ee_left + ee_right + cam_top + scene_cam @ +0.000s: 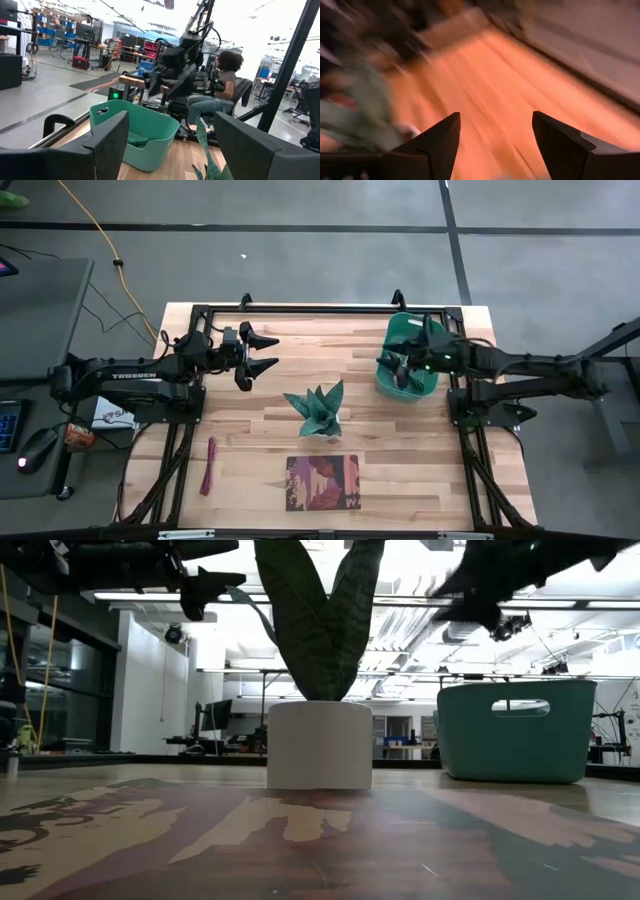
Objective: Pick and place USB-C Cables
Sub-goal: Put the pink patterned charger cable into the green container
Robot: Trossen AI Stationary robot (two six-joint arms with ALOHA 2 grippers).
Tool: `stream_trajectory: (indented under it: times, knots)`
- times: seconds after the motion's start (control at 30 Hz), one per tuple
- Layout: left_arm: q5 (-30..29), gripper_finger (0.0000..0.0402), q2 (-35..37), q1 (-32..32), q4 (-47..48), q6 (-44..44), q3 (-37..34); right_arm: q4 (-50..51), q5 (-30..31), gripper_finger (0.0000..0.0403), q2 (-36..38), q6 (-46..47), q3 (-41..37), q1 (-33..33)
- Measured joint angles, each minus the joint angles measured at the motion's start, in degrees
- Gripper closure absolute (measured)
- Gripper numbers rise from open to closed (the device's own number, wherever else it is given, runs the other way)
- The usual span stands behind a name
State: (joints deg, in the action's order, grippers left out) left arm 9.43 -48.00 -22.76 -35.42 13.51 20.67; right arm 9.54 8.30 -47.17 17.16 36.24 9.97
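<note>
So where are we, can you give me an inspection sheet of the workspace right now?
Surface: wooden table, flat, no spills seen.
Job's things: one dark red cable lying near the table's left front; no other USB-C cables seen. The inside of the teal basket is mostly hidden by the right arm.
Clutter: teal paper plant mid-table; reddish-brown book in front of it.
Grippers: left gripper raised at the back left, fingers open, empty. Right gripper over the basket, fingers open, nothing between them.
Cables: yellow cord on the floor, off the table.
Surroundings: a seated person beyond the basket side.
</note>
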Motion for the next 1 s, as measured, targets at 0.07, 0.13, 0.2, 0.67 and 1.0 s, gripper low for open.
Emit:
stream_trajectory:
  times: [0.07,0.13,0.2,0.67,1.0]
  knots:
    - [0.00,0.0131,0.00,-0.02,0.02,-0.10,0.00,-12.05,-2.09,0.0164,1.48,-2.58,-3.73,-1.51]
    - [0.00,0.0131,0.00,-0.02,0.00,-0.14,0.00,-21.60,-4.29,0.0164,1.91,-5.76,-6.88,-2.92]
    - [0.00,0.0131,0.02,0.00,0.00,-0.30,0.00,-28.63,-5.99,0.0164,1.78,-9.02,-9.12,-4.26]
    - [2.64,0.0131,0.00,0.19,0.87,-0.15,0.00,-37.35,-8.57,0.0164,-0.79,-16.17,-11.24,-10.03]
    - [2.06,0.0131,0.01,2.52,1.79,-0.63,0.00,-37.24,-8.57,0.0164,-0.79,-17.25,-11.24,-10.03]
